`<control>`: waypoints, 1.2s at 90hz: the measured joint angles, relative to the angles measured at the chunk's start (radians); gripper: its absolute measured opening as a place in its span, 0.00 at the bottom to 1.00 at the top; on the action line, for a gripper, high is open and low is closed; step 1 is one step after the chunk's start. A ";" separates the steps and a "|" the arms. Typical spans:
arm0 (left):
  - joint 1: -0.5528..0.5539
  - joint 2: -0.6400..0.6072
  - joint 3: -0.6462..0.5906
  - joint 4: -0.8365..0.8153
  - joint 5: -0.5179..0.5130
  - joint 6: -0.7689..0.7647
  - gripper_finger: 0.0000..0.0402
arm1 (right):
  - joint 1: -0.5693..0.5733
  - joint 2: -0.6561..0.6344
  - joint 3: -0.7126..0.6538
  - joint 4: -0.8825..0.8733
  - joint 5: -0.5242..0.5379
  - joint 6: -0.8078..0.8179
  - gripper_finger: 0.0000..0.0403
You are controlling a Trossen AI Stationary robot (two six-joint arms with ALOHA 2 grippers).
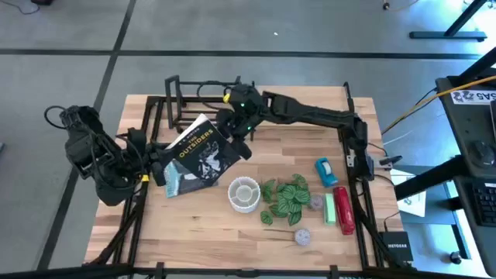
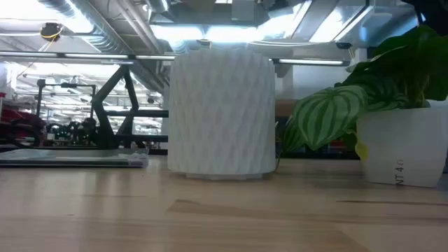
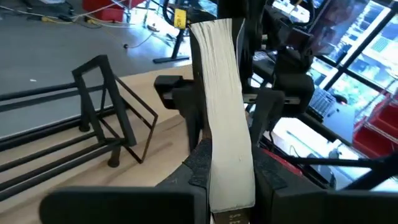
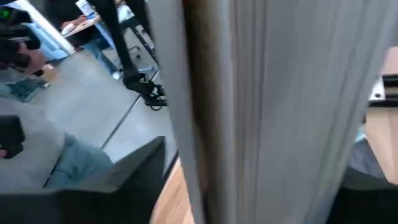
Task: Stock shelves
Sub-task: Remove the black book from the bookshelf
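Book: paperback (image 1: 200, 151), cover up, title "Outsiders" readable from above; it lies tilted over the desk's (image 1: 232, 232) left-middle, held at both ends.
Left claw: my left claw (image 1: 157, 164) is clamped on the book's lower left end; in the left wrist view the page block (image 3: 222, 106) stands edge-on between my two fingers (image 3: 198, 165), pressed from both sides.
Right claw: my right claw (image 1: 235, 130) reaches in from the desk's right side to the book's upper right corner. The right wrist view is filled by the page edges (image 4: 273, 106) right against the camera, with the book between the fingers; I read it as closed on the book.
Rack: small black rack (image 1: 180, 97) stands at the desk's far left corner, just beyond the book; thin bars, nothing on it that I can see. Left wrist view shows its angled end frame (image 3: 102, 102).
Uprights: black metal frames (image 1: 353, 124) run along the desk's left and right edges. I cannot make out a shelf board.
Other items: white ribbed cup (image 1: 244, 194) near the middle, plant (image 1: 285, 199) just right of it, blue tape dispenser (image 1: 325, 170), green box (image 1: 330, 208) touching a red bottle (image 1: 344, 209), all lying at the right.
Low view: cup (image 2: 222, 115) and plant pot (image 2: 402, 143) near each other; a clear-edged pack lies beyond at left.
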 joint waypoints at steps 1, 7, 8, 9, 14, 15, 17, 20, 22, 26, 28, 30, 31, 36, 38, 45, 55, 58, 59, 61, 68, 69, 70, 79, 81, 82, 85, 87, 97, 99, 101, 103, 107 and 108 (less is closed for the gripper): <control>-0.001 -0.001 0.000 -0.002 0.003 0.000 0.08 | 0.002 0.000 0.000 0.004 0.001 0.000 0.50; -0.003 -0.003 0.000 -0.012 0.021 0.003 0.08 | 0.001 0.001 0.000 0.001 0.015 0.016 0.32; -0.003 -0.003 0.000 -0.013 0.026 0.005 0.08 | 0.001 0.002 0.000 0.001 0.018 0.017 0.29; -0.003 -0.003 0.000 -0.014 0.031 0.007 0.09 | 0.001 0.002 0.000 0.001 0.021 0.017 0.26; -0.003 -0.004 0.000 -0.021 0.061 0.029 0.12 | 0.002 0.003 0.000 -0.010 0.039 0.012 0.11; -0.003 -0.005 0.000 -0.022 0.070 0.034 0.14 | 0.002 0.003 0.000 -0.012 0.045 0.011 0.09; -0.003 -0.006 0.000 -0.025 0.086 0.044 0.16 | 0.003 0.003 0.000 -0.017 0.056 0.008 0.08; -0.003 -0.008 0.001 -0.034 0.109 0.059 0.19 | 0.004 0.003 0.000 -0.025 0.080 0.009 0.08; -0.002 -0.010 0.001 -0.041 0.125 0.064 0.21 | 0.003 0.002 0.000 -0.032 0.097 0.012 0.08; -0.002 -0.014 0.001 -0.051 0.162 0.082 0.26 | 0.001 0.001 0.000 -0.049 0.117 0.012 0.08; -0.002 -0.016 0.001 -0.052 0.179 0.084 0.28 | 0.000 0.001 0.000 -0.062 0.122 0.012 0.08; -0.003 -0.019 0.001 -0.058 0.197 0.086 0.30 | -0.001 0.001 0.000 -0.080 0.124 0.010 0.08; -0.003 -0.021 0.001 -0.063 0.206 0.086 0.31 | -0.001 0.001 0.000 -0.089 0.125 0.008 0.08; -0.002 -0.034 0.001 -0.073 0.249 0.097 0.35 | -0.001 -0.001 0.000 -0.135 0.131 -0.013 0.08; -0.002 -0.041 0.001 -0.072 0.258 0.106 0.37 | 0.000 -0.001 0.000 -0.156 0.132 -0.022 0.08; 0.008 -0.067 0.001 -0.077 0.268 0.128 0.41 | 0.002 -0.003 0.000 -0.224 0.159 -0.054 0.08; 0.041 -0.089 0.001 -0.103 0.267 0.141 0.46 | 0.002 -0.002 -0.002 -0.264 0.193 -0.085 0.08; 0.057 -0.092 0.001 -0.116 0.266 0.141 0.47 | 0.001 -0.002 -0.002 -0.268 0.201 -0.094 0.08; 0.063 -0.092 0.001 -0.121 0.266 0.142 0.47 | 0.001 -0.003 -0.002 -0.268 0.202 -0.096 0.08; 0.075 -0.092 0.001 -0.128 0.266 0.143 0.47 | 0.000 -0.003 -0.002 -0.267 0.203 -0.102 0.08; 0.124 -0.088 -0.001 -0.135 0.280 0.166 0.48 | 0.001 -0.003 -0.002 -0.273 0.202 -0.115 0.08; 0.131 -0.087 -0.002 -0.135 0.284 0.169 0.48 | 0.001 -0.001 -0.002 -0.273 0.201 -0.116 0.08; 0.138 -0.086 -0.004 -0.135 0.290 0.174 0.48 | 0.002 0.001 -0.002 -0.273 0.201 -0.117 0.08; 0.201 -0.077 -0.025 -0.116 0.342 0.223 0.48 | 0.008 0.007 -0.002 -0.276 0.189 -0.129 0.08; 0.214 -0.075 -0.032 -0.104 0.353 0.239 0.48 | 0.010 0.007 -0.002 -0.276 0.189 -0.136 0.08; 0.221 -0.075 -0.035 -0.097 0.358 0.248 0.48 | 0.012 0.009 -0.002 -0.276 0.189 -0.138 0.08; 0.241 -0.075 -0.044 -0.068 0.374 0.277 0.48 | 0.017 0.013 -0.002 -0.271 0.185 -0.143 0.08; 0.253 -0.075 -0.049 -0.048 0.389 0.295 0.48 | 0.017 0.014 -0.002 -0.268 0.182 -0.144 0.08; 0.332 -0.061 -0.057 0.037 0.480 0.399 0.48 | 0.021 0.021 -0.002 -0.277 0.178 -0.153 0.08; 0.350 -0.058 -0.058 0.048 0.501 0.416 0.48 | 0.022 0.023 -0.002 -0.276 0.178 -0.161 0.08; 0.369 -0.053 -0.060 0.056 0.524 0.433 0.48 | 0.022 0.024 -0.002 -0.274 0.175 -0.167 0.08; 0.387 -0.048 -0.062 0.063 0.546 0.445 0.48 | 0.022 0.025 -0.002 -0.273 0.172 -0.168 0.08; 0.425 -0.038 -0.068 0.075 0.592 0.470 0.48 | 0.022 0.025 -0.002 -0.273 0.164 -0.169 0.08; 0.434 -0.035 -0.069 0.076 0.604 0.475 0.48 | 0.022 0.025 -0.002 -0.274 0.161 -0.169 0.08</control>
